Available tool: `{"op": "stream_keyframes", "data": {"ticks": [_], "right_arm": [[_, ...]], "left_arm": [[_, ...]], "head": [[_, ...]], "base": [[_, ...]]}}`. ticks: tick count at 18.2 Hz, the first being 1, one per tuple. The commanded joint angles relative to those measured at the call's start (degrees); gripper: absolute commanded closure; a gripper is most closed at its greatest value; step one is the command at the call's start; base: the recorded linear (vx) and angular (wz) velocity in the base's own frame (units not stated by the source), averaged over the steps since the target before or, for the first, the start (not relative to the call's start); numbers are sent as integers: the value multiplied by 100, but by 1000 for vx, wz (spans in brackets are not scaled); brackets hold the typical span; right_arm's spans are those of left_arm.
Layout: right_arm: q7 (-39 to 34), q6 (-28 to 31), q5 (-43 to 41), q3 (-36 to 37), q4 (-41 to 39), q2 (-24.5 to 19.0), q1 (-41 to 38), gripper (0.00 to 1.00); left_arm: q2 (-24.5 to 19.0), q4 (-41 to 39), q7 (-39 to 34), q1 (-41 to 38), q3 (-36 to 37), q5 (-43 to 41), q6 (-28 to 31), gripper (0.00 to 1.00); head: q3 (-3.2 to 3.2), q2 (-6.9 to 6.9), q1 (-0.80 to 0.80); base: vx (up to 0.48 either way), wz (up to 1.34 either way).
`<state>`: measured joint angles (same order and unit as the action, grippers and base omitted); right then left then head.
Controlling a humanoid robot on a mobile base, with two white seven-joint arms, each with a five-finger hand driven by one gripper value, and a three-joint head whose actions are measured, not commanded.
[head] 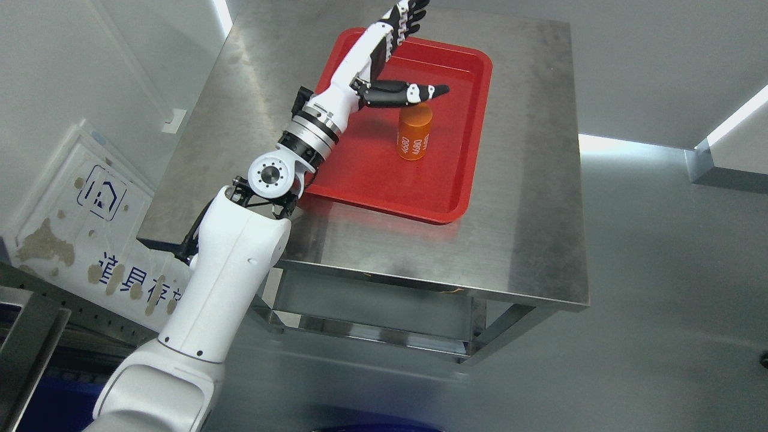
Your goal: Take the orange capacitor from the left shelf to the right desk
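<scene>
Left hand (384,57) over red tray (462,198), fingers (408,15) spread straight toward tray's far edge, thumb (414,93) out sideways, holding nothing. Orange capacitor (414,132) upright on tray, middle-right area, top just under thumb; contact unclear. Print on can reads 4680. Tray sits on steel desk (528,240), near middle of top. Right arm not visible.

capacitor (414,132) upright in tray (384,186), tray on table (528,228), left hand (384,57) above

A lab or workshop: steel table (528,198), grey floor (660,270), red parts tray (462,180).
</scene>
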<state>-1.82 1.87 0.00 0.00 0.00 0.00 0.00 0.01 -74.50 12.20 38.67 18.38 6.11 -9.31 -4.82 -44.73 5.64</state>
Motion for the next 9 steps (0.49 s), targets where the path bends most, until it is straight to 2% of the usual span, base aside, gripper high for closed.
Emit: {"op": "stream_keyframes", "data": {"ticks": [1,4,9], "right_arm": [[-3,24,0,62,-193,100,-79,0],[-3,33,0,62,-193,100,-79,0],[-3,33,0,62,-193,100,-79,0]], "left_arm": [[-101,-91,19,343,-1948,4,17,2],[-101,-249,80,29,-2400,4,218,1],[-211,-1382,19,-1430,-2365,-22,675,0]], "head": [[0,0,0],[0,0,0],[0,0,0]], "base": [[0,0],[0,0],[0,0]]}}
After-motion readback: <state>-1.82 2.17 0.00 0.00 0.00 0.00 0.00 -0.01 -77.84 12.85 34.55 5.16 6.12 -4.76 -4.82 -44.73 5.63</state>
